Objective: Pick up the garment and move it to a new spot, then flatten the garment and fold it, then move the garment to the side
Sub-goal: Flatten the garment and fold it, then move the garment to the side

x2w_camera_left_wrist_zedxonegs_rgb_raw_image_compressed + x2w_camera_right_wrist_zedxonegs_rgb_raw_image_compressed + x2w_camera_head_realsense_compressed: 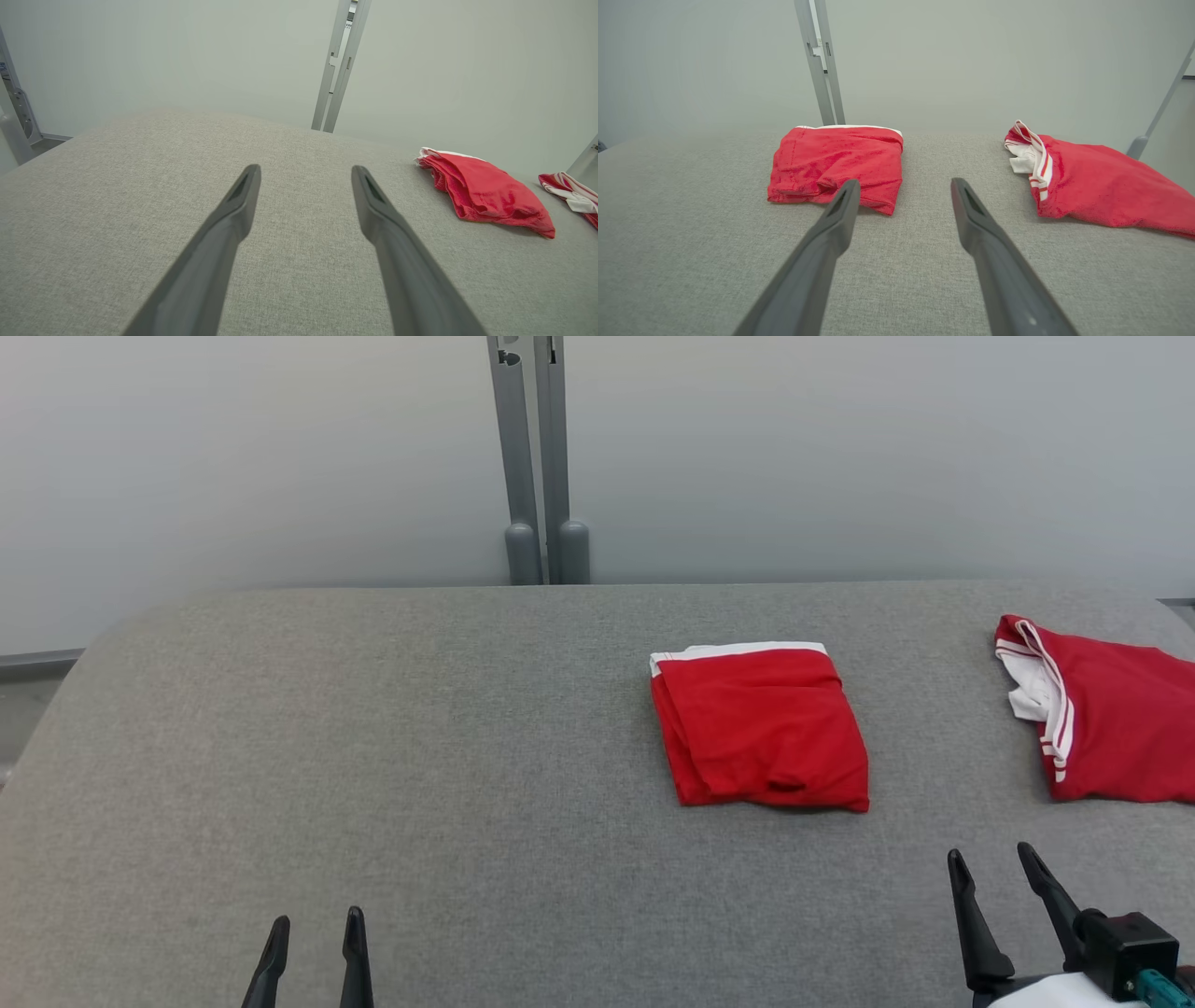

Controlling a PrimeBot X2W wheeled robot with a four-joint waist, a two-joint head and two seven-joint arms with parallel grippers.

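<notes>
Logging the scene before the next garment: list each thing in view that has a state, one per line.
folded garment, folded into a compact rectangle, lying on the table, no gripper touching it
second garment, rumpled and unfolded, lying apart to the right
left gripper, open, empty, over bare table
right gripper, open, empty, short of both garments

I see a grey desk (373, 756) covered in coarse matt woven cloth; the folded red cloth garment (761, 728) looks soft and slightly fuzzy.
</notes>
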